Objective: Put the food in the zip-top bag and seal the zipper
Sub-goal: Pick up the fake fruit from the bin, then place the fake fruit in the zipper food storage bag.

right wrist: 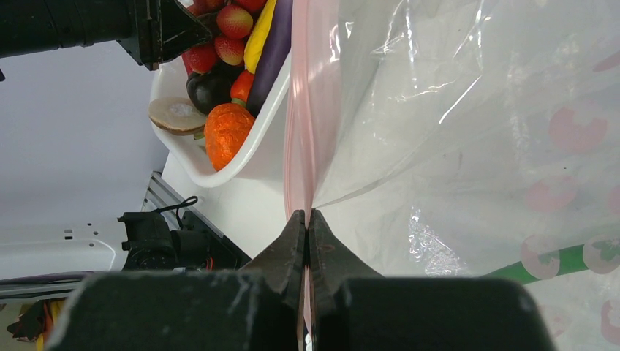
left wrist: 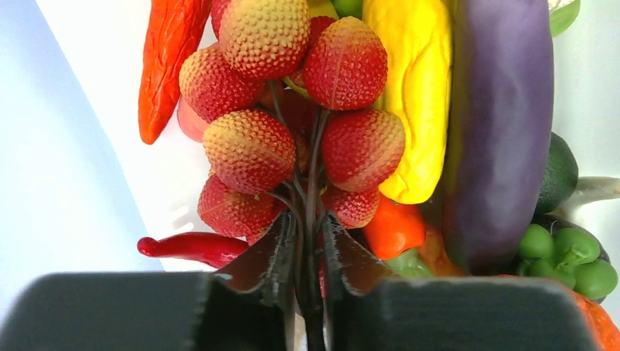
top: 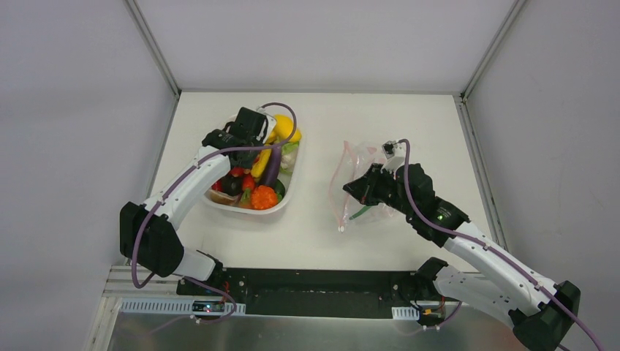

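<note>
The food lies piled in a white tub (top: 286,196). My left gripper (top: 248,137) reaches down into the tub. In the left wrist view that gripper (left wrist: 308,228) is shut on the dark stem of a bunch of bumpy red berries (left wrist: 292,131). A yellow fruit (left wrist: 420,95) and a purple eggplant (left wrist: 504,131) lie beside the bunch. The clear zip-top bag (top: 362,164) lies to the right of the tub. My right gripper (right wrist: 307,216) is shut on its pink zipper (right wrist: 303,131) and holds that edge up. A green piece (right wrist: 541,267) shows through the bag (right wrist: 453,131).
The tub (right wrist: 270,153) stands close to the left of the bag's raised edge. An orange carrot-like piece (right wrist: 228,130) and a red chilli (left wrist: 191,247) lie among the food. Grey walls close in the table on three sides.
</note>
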Controlling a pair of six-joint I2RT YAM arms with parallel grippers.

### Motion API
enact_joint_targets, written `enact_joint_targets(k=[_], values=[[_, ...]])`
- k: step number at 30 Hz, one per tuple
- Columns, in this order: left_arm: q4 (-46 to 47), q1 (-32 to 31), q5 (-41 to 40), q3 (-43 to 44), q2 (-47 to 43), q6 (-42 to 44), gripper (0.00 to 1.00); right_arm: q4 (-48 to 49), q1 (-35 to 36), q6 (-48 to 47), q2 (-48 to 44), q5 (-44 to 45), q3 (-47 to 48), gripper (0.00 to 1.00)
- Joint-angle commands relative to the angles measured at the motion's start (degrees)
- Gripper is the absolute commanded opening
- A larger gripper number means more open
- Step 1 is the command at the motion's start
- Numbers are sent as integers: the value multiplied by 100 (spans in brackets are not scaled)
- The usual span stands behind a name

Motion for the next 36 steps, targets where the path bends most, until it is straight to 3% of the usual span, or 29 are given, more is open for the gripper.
enact_joint_targets(k=[1, 2, 21, 30, 36], values=[[-31, 27, -124, 56, -189, 79, 3, 59, 2, 42, -44, 97, 242, 0], [-30, 26, -127, 45, -259, 83, 0, 63, 3, 47, -46, 97, 241, 0], [249, 33, 200, 69, -2353, -215, 0, 94, 2, 137, -41, 174, 239, 0], [634, 25, 2361, 13, -2986, -1182, 0, 200, 0, 238, -42, 211, 208, 0], [1902, 19, 4222, -484, -3216, -2691, 0, 202, 2, 480, -68, 682, 184, 0]])
